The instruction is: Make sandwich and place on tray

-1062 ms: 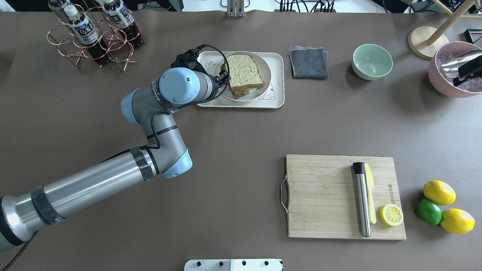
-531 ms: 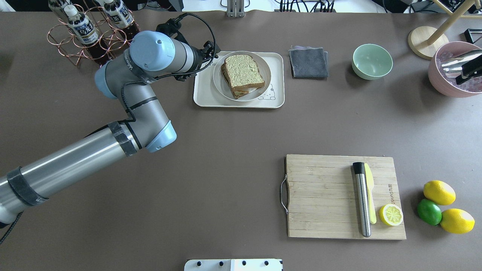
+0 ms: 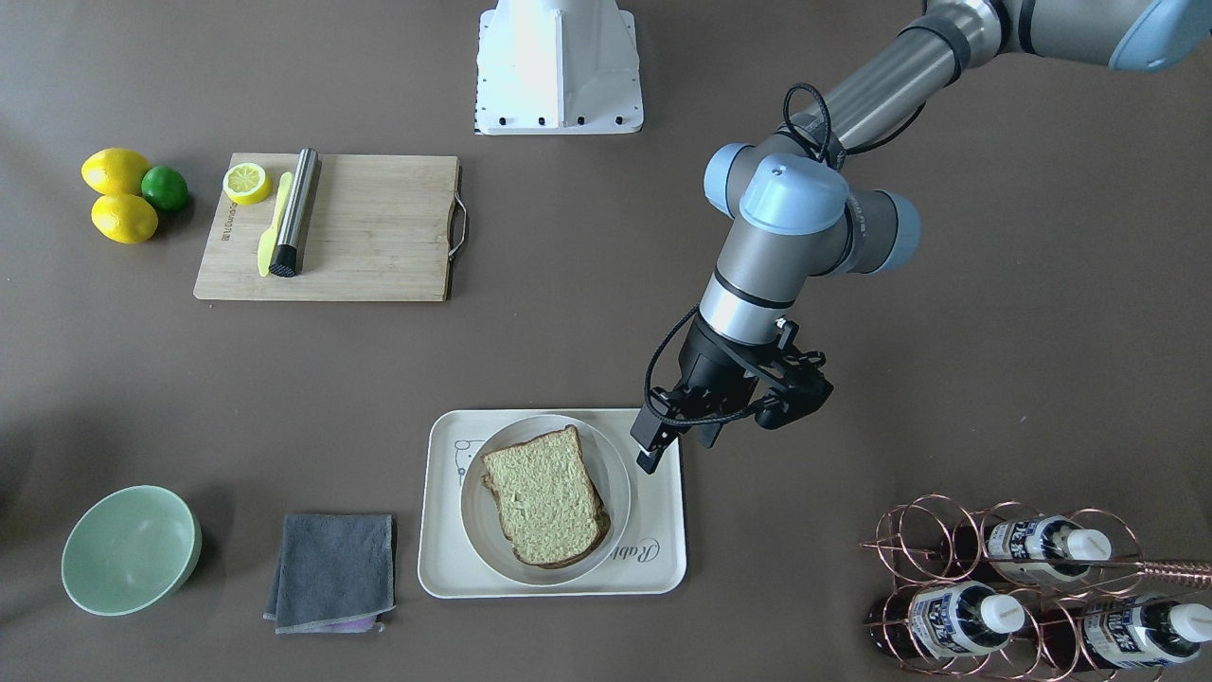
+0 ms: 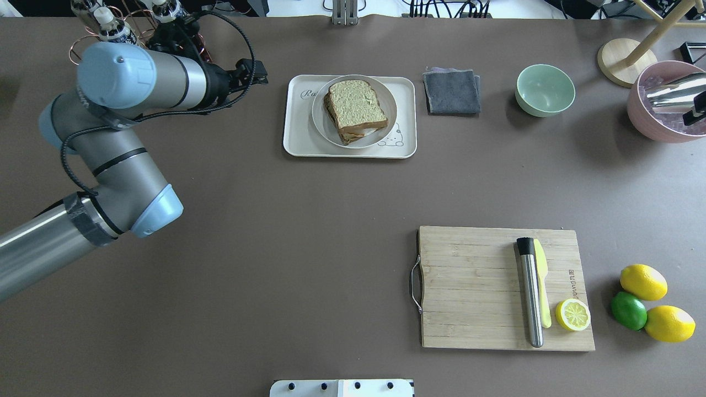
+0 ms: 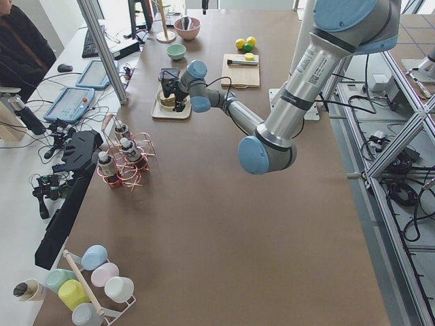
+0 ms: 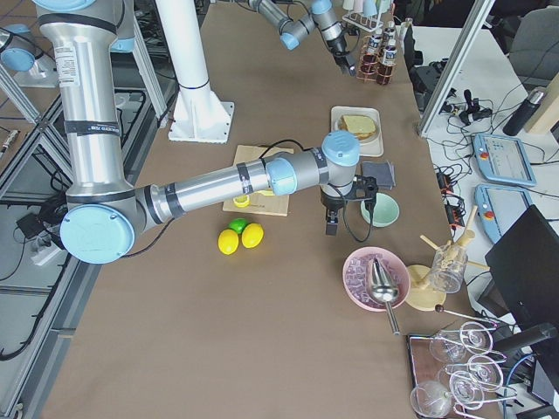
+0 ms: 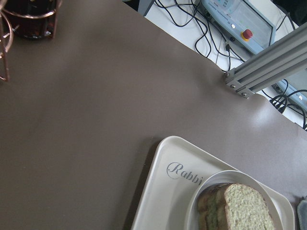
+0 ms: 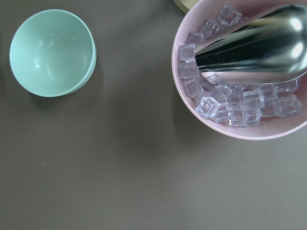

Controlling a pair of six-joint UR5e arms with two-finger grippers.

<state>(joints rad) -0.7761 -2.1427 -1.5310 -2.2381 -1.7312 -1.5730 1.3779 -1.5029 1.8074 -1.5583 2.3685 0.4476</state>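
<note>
The sandwich [image 4: 357, 107], two slices of pale brown-crusted bread stacked, lies on a round white plate [image 4: 320, 118] that stands on the cream tray [image 4: 298, 138]. The egg between the slices is hidden. The sandwich also shows in the front view [image 3: 544, 502] and the left wrist view [image 7: 244, 208]. My left gripper [image 4: 255, 74] is open and empty, off the tray's left end in the overhead view, near the tray's corner in the front view [image 3: 677, 453]. My right gripper [image 6: 330, 223] hangs near the green bowl; it is open.
A copper rack of bottles [image 3: 1004, 578] stands close behind my left arm. Right of the tray lie a grey cloth [image 4: 452, 91], a green bowl [image 4: 545, 90] and a pink bowl of ice with a metal scoop [image 8: 240, 72]. A cutting board [image 4: 474, 286] and lemons [image 4: 642, 281] lie front right.
My left arm has swung back to the left, carrying its gripper from the plate's rim off the tray. The sandwich, plate and tray have stayed put.
</note>
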